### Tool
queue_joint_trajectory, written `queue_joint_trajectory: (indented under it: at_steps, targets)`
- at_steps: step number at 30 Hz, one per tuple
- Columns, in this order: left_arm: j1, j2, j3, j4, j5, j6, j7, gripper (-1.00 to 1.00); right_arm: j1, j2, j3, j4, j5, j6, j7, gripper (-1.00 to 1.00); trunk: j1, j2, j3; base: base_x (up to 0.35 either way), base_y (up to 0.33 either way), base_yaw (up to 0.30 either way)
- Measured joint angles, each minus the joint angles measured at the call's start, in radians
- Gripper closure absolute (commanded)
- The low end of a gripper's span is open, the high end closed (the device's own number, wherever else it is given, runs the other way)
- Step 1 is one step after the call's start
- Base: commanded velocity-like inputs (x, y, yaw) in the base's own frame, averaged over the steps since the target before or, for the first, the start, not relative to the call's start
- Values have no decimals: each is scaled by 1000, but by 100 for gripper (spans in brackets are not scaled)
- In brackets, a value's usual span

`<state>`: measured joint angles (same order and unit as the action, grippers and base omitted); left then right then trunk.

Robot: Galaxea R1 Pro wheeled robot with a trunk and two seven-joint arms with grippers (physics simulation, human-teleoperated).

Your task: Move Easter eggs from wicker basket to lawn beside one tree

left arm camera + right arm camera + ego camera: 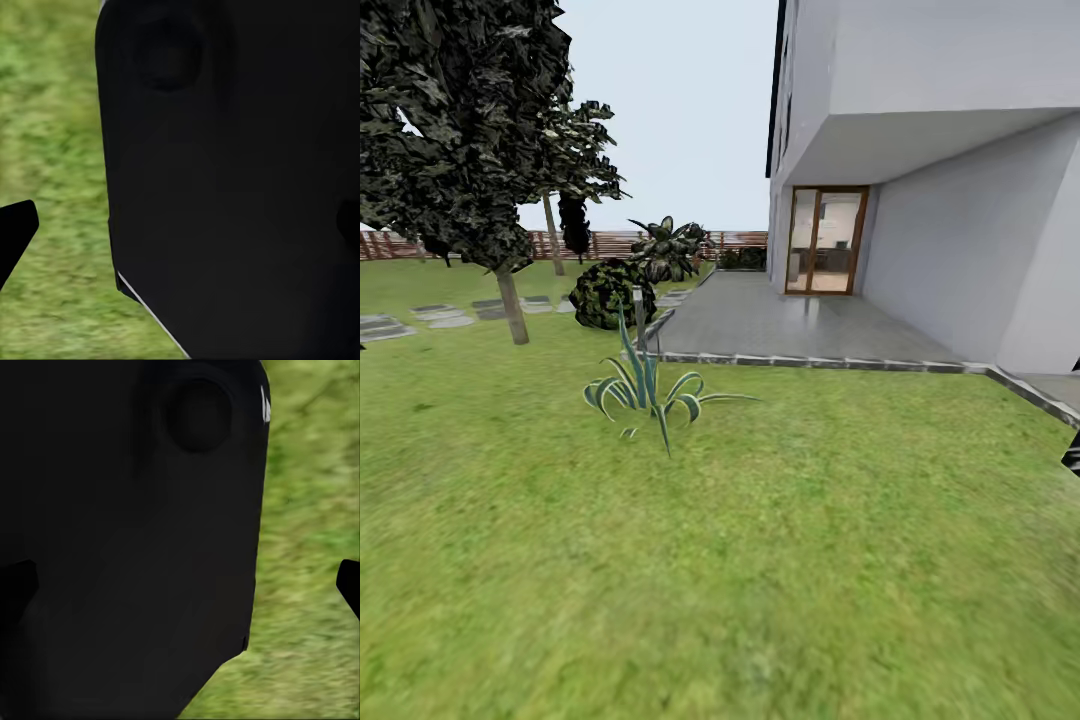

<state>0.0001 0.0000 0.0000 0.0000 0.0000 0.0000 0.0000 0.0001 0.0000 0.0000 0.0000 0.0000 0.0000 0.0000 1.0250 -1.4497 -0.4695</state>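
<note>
Wide lawn (760, 560) underfoot, no eggs or basket in sight from the head camera. Spiky striped plant (645, 390) mid-lawn, near the paved patio's (790, 325) kerb. Dark-leaved tree (510, 300) toward the lawn's far left, round bush (610, 292) beside the patio corner. White house (940, 150) behind. Left gripper (180, 232) and right gripper (187, 585) spread wide over grass, holding nothing

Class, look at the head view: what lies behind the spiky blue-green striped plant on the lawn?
Behind the spiky plant: a short lamp post, a round dark bush and the grey paved patio. The plant's leaves cover the post's base.
</note>
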Motion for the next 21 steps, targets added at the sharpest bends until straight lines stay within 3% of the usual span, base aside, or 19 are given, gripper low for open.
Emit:
queue_joint_trajectory:
  at_steps: [6, 10, 18, 21]
  targets:
    - [6, 34, 5, -3, 4, 1, -1, -100, -33, -34, 3, 12, 1, 6, 1, -100, 0, 0, 0, 0, 0, 0]
    - [6, 54, 5, -3, 5, 1, 5, -100, -56, -31, 4, 11, 1, 4, 1, -100, 0, 0, 0, 0, 0, 0]
    - [6, 55, 6, -3, 6, 1, 5, -100, -88, -28, 4, 12, 1, 6, 10, -100, 0, 0, 0, 0, 0, 0]
    - [6, 55, 6, -3, 6, 1, 5, -100, -88, -25, 0, 12, -5, 4, 11, -100, 0, 0, 1, 0, 0, -193]
